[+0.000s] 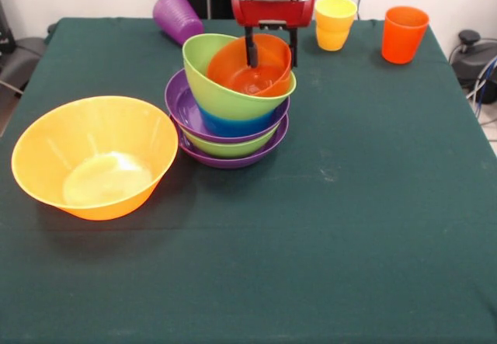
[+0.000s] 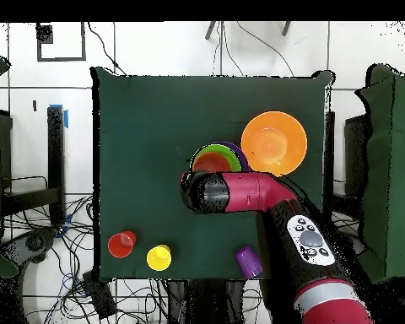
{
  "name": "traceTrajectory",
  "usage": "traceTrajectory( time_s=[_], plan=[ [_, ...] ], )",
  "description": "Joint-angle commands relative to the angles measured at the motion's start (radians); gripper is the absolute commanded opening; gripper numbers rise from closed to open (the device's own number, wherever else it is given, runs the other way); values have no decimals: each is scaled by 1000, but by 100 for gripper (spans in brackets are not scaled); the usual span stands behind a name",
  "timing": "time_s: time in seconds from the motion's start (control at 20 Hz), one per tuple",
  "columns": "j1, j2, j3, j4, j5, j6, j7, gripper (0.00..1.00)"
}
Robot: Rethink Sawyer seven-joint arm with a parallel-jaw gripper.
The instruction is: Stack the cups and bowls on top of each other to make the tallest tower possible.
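The tower (image 1: 229, 107) is a pile of nested bowls near the table's middle: purple at the bottom, then green, purple, blue and green. A small red-orange bowl (image 1: 252, 68) lies tilted in the top green bowl (image 1: 203, 72). My gripper (image 1: 272, 49) hangs over it, open, with one finger (image 1: 251, 49) inside the red-orange bowl and the other just outside its right rim. In the overhead view the arm's head (image 2: 204, 191) covers the gripper beside the tower (image 2: 214, 156). The very large yellow-orange bowl (image 1: 95, 156) stands alone to the left.
A ribbed purple cup (image 1: 177, 16) lies on its side at the table's far edge. Yellow-orange cups (image 1: 335, 22), nested, and an orange-red cup (image 1: 404, 33) stand upright at the far right. A dark green cloth (image 1: 349, 204) covers the table.
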Motion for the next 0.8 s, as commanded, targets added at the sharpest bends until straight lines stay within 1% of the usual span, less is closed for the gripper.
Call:
traceTrajectory(
  time_s=[0.05, 0.3, 0.5, 0.8],
  plan=[
    [26, 47, -36, -35, -70, -62, 53, 100],
    [18, 24, -20, -11, -42, -37, 50, 100],
    [4, -31, 7, 24, -2, 18, 41, 100],
    [-13, -98, 32, 49, 39, 95, 20, 100]
  ],
)
